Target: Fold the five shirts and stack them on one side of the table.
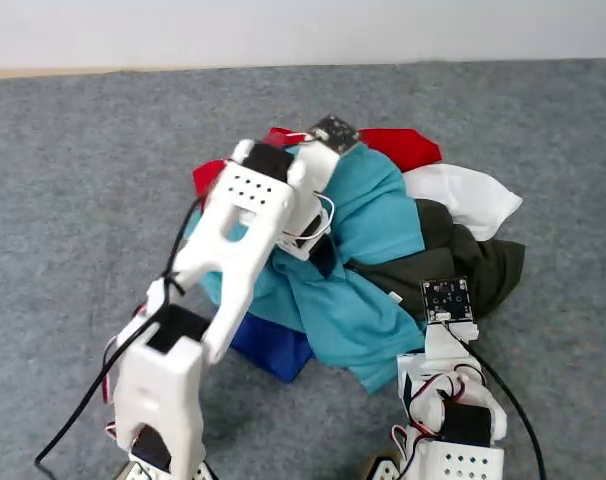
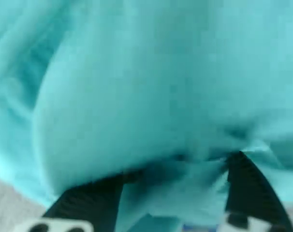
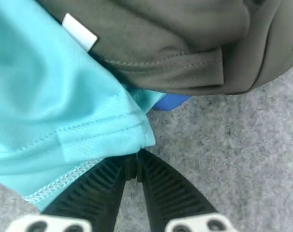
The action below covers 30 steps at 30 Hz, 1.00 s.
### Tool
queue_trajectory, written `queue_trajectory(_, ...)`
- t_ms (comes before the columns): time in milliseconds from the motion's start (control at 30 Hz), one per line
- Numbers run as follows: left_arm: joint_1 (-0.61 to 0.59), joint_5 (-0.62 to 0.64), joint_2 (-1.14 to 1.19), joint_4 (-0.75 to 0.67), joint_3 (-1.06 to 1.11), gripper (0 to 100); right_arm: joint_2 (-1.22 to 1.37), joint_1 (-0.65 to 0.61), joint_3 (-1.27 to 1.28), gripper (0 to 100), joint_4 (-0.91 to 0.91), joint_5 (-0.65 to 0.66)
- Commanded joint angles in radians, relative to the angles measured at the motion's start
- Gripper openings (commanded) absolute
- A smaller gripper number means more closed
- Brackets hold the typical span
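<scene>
The left gripper (image 2: 180,166) is spread on the teal shirt (image 1: 378,225) heaped on the counter (image 1: 73,160), and the right gripper (image 3: 138,158) is pressed together at its hem.

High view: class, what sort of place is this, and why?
Probably a robotics lab bench: white left arm and right arm on a grey table, with a heap of shirts.

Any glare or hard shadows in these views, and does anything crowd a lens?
High view: even light, no glare, soft shade beneath the left arm on the teal shirt. Left wrist view: the shirt sits close to the lens, shaded inside the open left gripper. Right wrist view: evenly lit, no glare, right gripper shut at the teal hem.
</scene>
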Motion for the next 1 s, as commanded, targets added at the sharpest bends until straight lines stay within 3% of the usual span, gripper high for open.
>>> queue_trajectory(0,-0.028,-0.006,0.075,-0.092,-0.033,30,-0.004,-0.004,0.015,1.0,-0.012,0.011)
queue_trajectory(67,-0.032,-0.008,0.110,-0.123,-0.033,24,-0.004,-0.004,0.015,1.0,-0.012,0.011)
queue_trajectory(233,-0.101,-0.100,0.117,-0.124,-0.038,0,-0.004,-0.004,0.015,1.0,-0.012,0.011)
queue_trajectory(467,-0.362,-0.100,-0.014,0.048,-0.199,0,-0.004,-0.004,0.015,1.0,-0.012,0.011)
queue_trajectory(700,-0.660,-0.101,-0.206,0.068,-0.381,0,-0.004,-0.004,0.015,1.0,-0.012,0.011)
queue_trajectory(967,-0.961,-0.106,-0.336,0.074,-0.410,1,-0.004,-0.004,0.015,1.0,-0.012,0.011)
